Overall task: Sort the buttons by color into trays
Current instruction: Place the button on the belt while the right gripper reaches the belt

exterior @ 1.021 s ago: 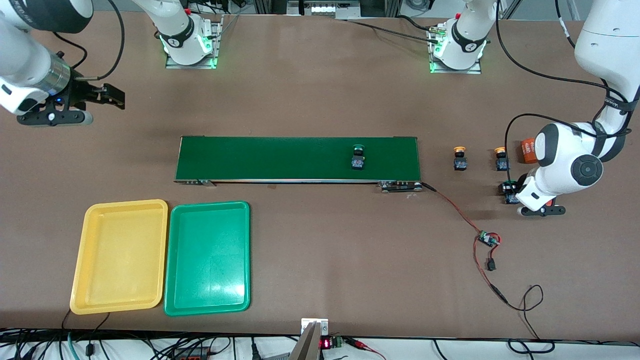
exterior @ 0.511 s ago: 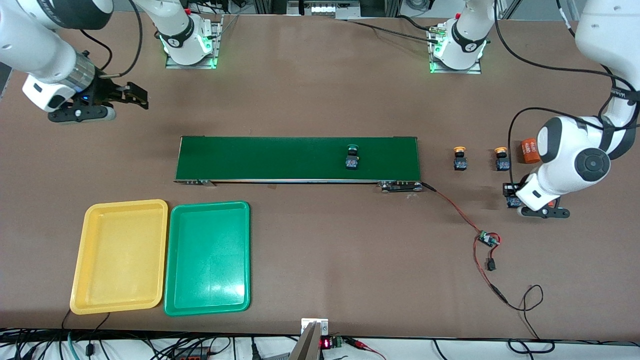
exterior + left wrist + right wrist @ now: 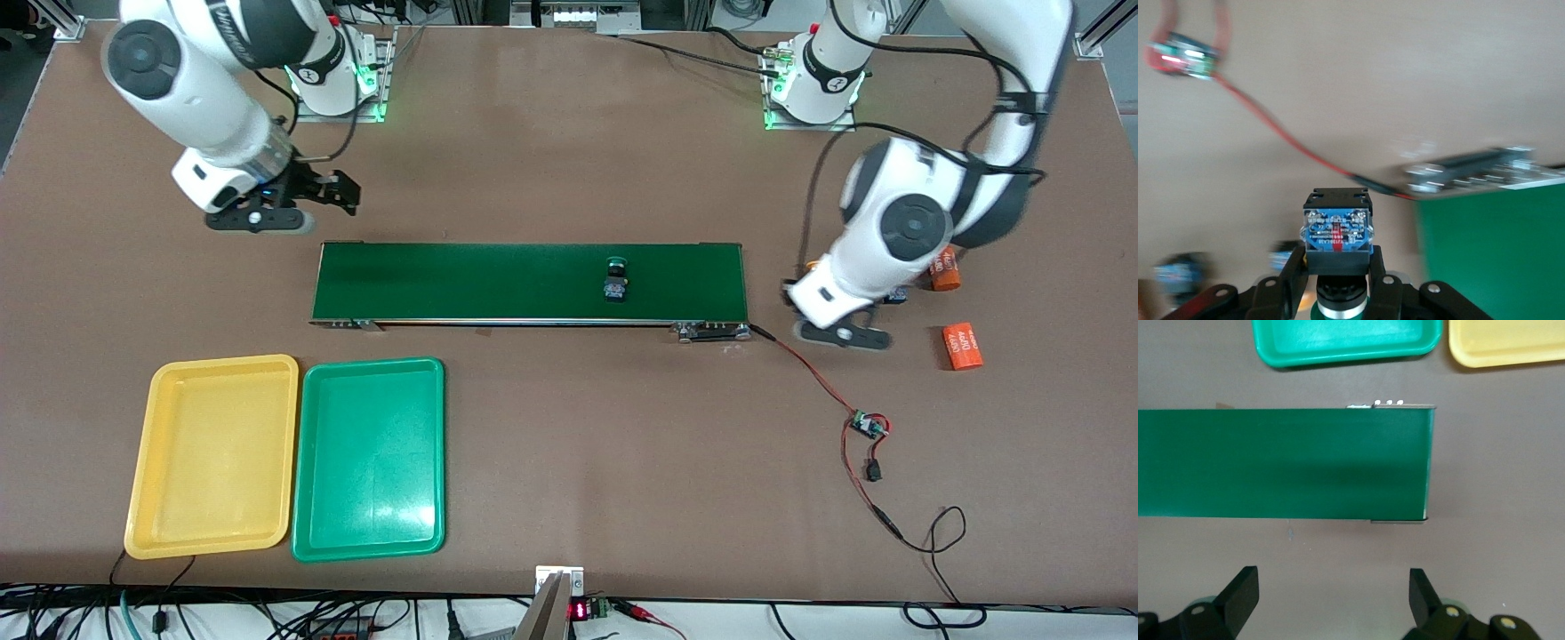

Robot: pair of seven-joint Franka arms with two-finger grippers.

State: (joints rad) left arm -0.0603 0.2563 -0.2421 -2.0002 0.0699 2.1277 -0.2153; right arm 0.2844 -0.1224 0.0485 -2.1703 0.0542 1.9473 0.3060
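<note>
Left gripper (image 3: 1337, 283) is clamping a blue-black green-capped button (image 3: 1337, 230) over bare table just off the conveyor belt (image 3: 529, 281); another button (image 3: 614, 279) is sitting on the belt. Right gripper (image 3: 1331, 597) is hovering, fingers wide apart.

A long dark green conveyor belt (image 3: 529, 282) lies flat mid-table, its metal end bracket (image 3: 709, 332) at the left arm's end. From that bracket a thin red wire (image 3: 807, 366) runs nearer the front camera to a small circuit board (image 3: 868, 426), then trails on as a black cable (image 3: 933, 533) in a loose loop. Two orange cylinders with white print lie toward the left arm's end: one (image 3: 962, 347) in the open, another (image 3: 944, 268) partly hidden.
</note>
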